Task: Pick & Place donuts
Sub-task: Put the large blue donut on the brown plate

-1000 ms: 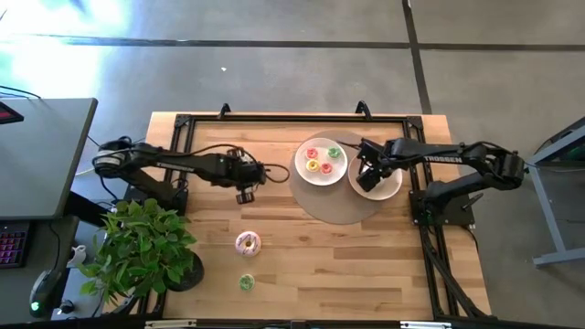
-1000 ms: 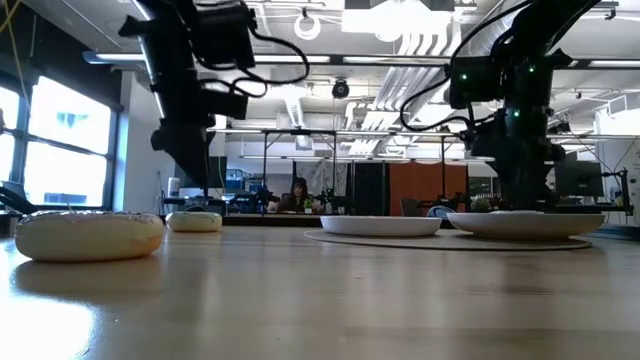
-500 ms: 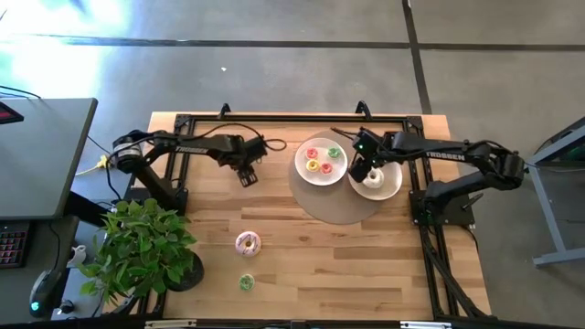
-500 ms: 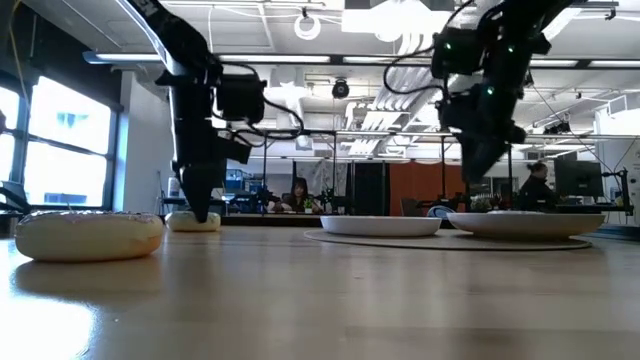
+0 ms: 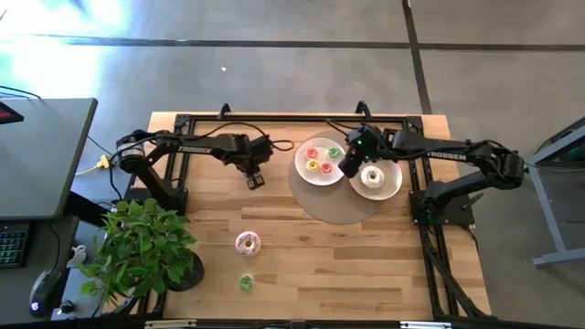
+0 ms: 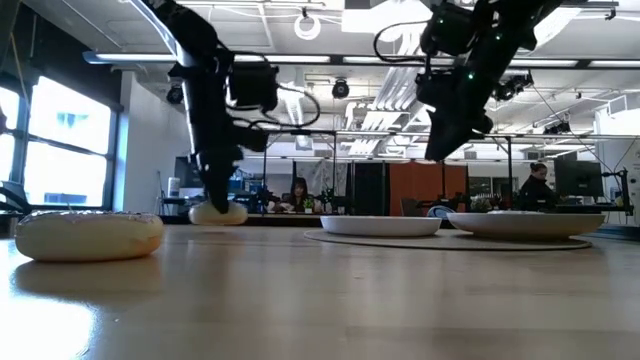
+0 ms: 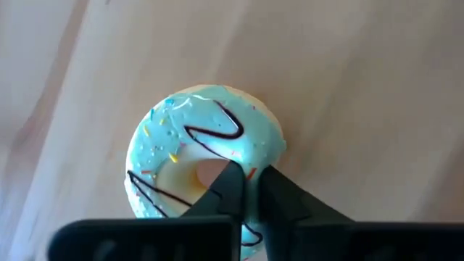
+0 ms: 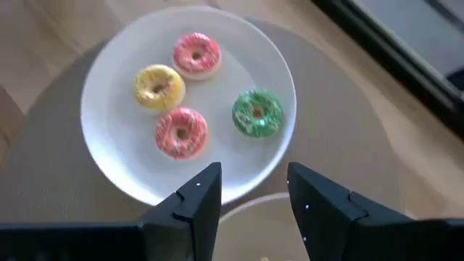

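My left gripper (image 5: pixel 254 180) is shut on a light-blue iced donut with dark drizzle (image 7: pixel 206 156). In the low view this donut (image 6: pixel 218 212) hangs just above the tabletop. My right gripper (image 8: pixel 250 210) is open and holds nothing. It hovers over the left white plate (image 5: pixel 320 174), which carries several tiny donuts (image 8: pixel 255 112) iced pink, yellow and green. A larger white donut (image 5: pixel 371 175) lies flat on the right plate (image 5: pixel 391 187). A pink donut (image 5: pixel 248 243) and a tiny green one (image 5: pixel 247 281) rest on the wood near the front. My left gripper pinches the blue donut's ring (image 7: pixel 254 174) from above, pointing down. One finger (image 7: pixel 226 190) is in the hole and the other (image 7: pixel 281 199) is outside the rim. The donut lies level under the fingers and appears lifted just clear of the table.
Both plates sit on a round tan mat (image 5: pixel 334 206) at the far right. A potted plant (image 5: pixel 142 251) fills the near left corner. A black frame rail (image 5: pixel 292 117) runs along the far edge. Bare wood lies between the mat and the pink donut.
My left gripper moved toward the far edge and down onto the blue donut. It took hold, lifted the donut slightly and carried it a little to the right. My right gripper rose from the right plate, leaving the white donut there, and moved left over the other plate.
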Robot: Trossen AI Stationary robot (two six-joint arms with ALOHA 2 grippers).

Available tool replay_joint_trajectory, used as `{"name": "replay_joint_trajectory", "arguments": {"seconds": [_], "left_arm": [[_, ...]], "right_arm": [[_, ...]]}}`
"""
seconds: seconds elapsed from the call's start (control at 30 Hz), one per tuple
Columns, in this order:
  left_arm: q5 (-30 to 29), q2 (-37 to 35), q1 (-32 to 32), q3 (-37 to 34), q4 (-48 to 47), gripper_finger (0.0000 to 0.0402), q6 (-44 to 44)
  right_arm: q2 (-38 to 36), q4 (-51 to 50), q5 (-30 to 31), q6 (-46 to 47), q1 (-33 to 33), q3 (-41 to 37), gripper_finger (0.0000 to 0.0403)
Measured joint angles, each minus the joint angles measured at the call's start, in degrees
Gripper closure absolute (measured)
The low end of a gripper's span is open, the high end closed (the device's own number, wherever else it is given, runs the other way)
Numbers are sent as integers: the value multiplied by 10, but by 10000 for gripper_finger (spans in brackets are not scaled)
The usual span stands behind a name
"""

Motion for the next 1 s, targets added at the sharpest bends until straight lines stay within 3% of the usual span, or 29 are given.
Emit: {"name": "replay_joint_trajectory", "arguments": {"seconds": [0.1, 0.37, 0.53, 0.67, 1.0], "left_arm": [[56, 0, -17, 30, 7, 392, 20], [250, 0, -69, 95, 80, 372, 76], [325, 0, -105, 101, 168, 372, 88], [354, 0, -127, 101, 219, 371, 101], [351, 0, -132, 101, 274, 371, 90]], "right_arm": [[0, 27, -21, -47, 2, 0, 256], [0, 145, -173, -212, 56, 0, 278], [0, 200, -265, -287, 106, 0, 288], [0, 209, -267, -311, 140, 0, 290], [0, 245, -229, -318, 191, 0, 288]]}}
